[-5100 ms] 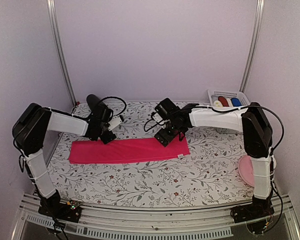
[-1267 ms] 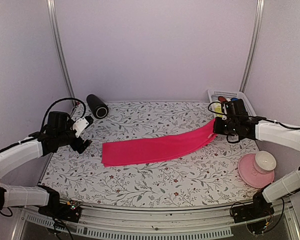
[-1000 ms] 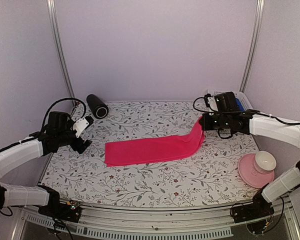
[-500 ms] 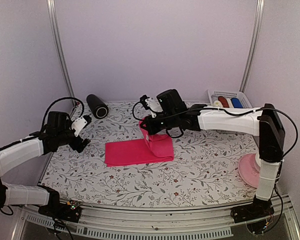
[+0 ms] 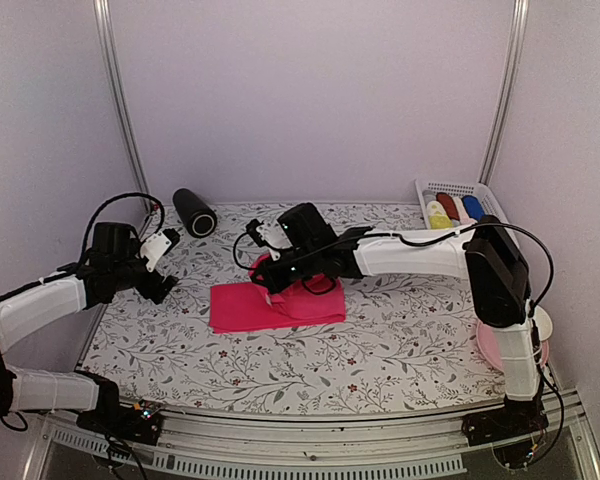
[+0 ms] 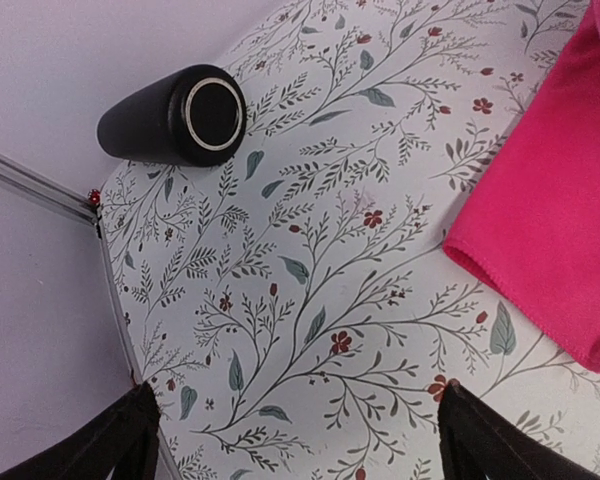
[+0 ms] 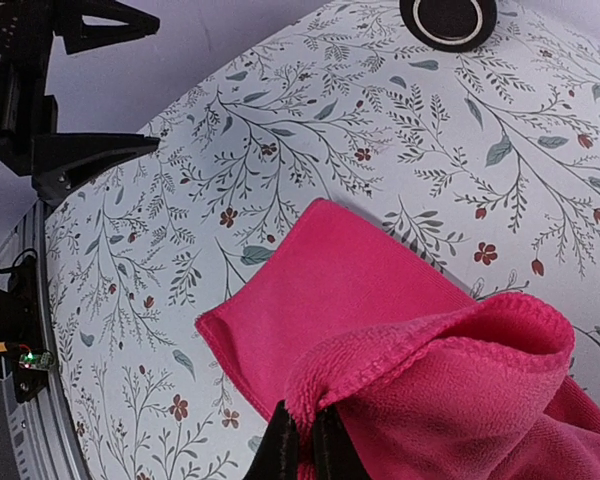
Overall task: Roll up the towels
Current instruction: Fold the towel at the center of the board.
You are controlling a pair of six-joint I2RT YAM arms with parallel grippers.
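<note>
Hot pink towel (image 5: 280, 303): plush terry with a stitched hem. It lies mid-table. The left part is a flat rectangle, and the right end is lifted and folded back over it in a loose hump.
Right gripper (image 7: 298, 440): slim black fingers pinched together on the hem of the lifted fold.
Left gripper (image 6: 295, 450): jaws spread wide and holding nothing, above bare cloth near the towel's left end without touching it.
Black cylinder (image 5: 193, 211): matte, with a pale ring on its round end face. It lies on its side at the far left corner.
Table cover (image 5: 400, 340): white, printed with grey-green leaf sprigs and small red flowers.
Basket (image 5: 458, 188): white slotted plastic at the far right corner.
Rolled towels (image 5: 450, 207): short yellow, red and blue rolls, side by side in the basket.
Pink plate (image 5: 500, 350): smooth and round at the right edge, mostly hidden behind the right arm.
Top view only: the basket, the plate and both sleeved arms.
Right wrist view only: the towel's pile and hem stitching.
Left wrist view: the towel's thick, rounded left edge.
</note>
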